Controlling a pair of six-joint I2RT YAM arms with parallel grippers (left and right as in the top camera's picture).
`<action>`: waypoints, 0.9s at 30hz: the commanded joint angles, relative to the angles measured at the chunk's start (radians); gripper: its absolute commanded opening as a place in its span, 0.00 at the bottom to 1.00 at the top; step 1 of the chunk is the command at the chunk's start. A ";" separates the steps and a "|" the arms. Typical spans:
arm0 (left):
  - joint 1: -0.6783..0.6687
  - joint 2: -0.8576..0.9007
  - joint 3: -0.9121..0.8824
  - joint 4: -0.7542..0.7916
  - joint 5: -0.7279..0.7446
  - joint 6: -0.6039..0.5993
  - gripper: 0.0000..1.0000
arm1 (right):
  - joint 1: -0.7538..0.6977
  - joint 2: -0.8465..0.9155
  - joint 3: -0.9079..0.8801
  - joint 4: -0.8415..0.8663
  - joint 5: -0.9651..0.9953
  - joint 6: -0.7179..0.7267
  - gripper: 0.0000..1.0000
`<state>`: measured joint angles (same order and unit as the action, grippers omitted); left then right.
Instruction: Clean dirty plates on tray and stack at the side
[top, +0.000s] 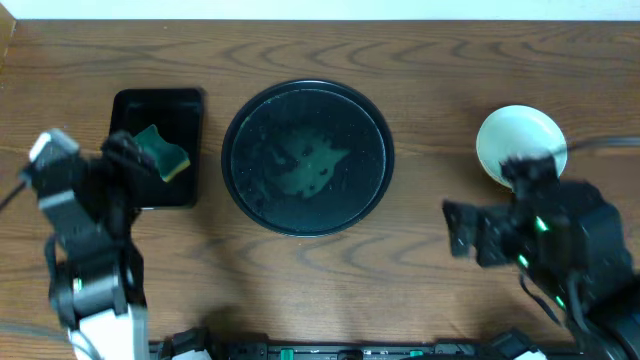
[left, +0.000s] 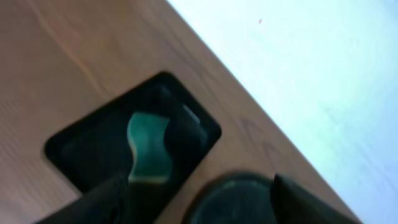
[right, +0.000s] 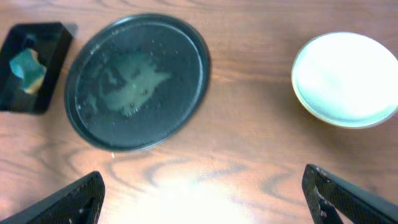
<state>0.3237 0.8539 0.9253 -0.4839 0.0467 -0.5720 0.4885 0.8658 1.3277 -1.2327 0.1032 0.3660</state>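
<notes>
From above, your tray (top: 250, 120) sits in the middle with no plate on it, only a wet smear. The plates (top: 515, 138) lie well to its right, which reads as the stack at the side, though you cannot count them from here. The sponge (top: 165, 152) lies in the small tray (top: 140, 110) on the left, a sensible place to park it clear of the work. Your left gripper (top: 126, 150) hangs over that small tray's near edge. Your right gripper (top: 455, 228) hovers nearer you and left of the plates, touching neither them nor the tray. In the left wrist view the fingers stand wide with nothing between them, and the sponge lies below in the small tray, apart from them. In the right wrist view the fingers are likewise spread wide and empty, high enough to take in tray, plates and sponge together. Judge the job as unfinished: the smear on the tray still needs wiping.
</notes>
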 joint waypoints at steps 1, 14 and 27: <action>0.000 -0.069 0.002 -0.088 -0.002 -0.009 0.73 | 0.017 -0.058 -0.001 -0.040 0.013 0.015 0.99; 0.000 -0.114 0.001 -0.409 -0.002 -0.009 0.74 | 0.017 -0.102 -0.001 -0.177 0.013 0.015 0.99; 0.000 -0.112 0.001 -0.414 -0.002 -0.009 0.75 | 0.017 -0.102 -0.001 -0.177 0.013 0.015 0.99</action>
<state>0.3237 0.7395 0.9253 -0.8940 0.0467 -0.5793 0.4885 0.7635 1.3277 -1.4097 0.1059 0.3717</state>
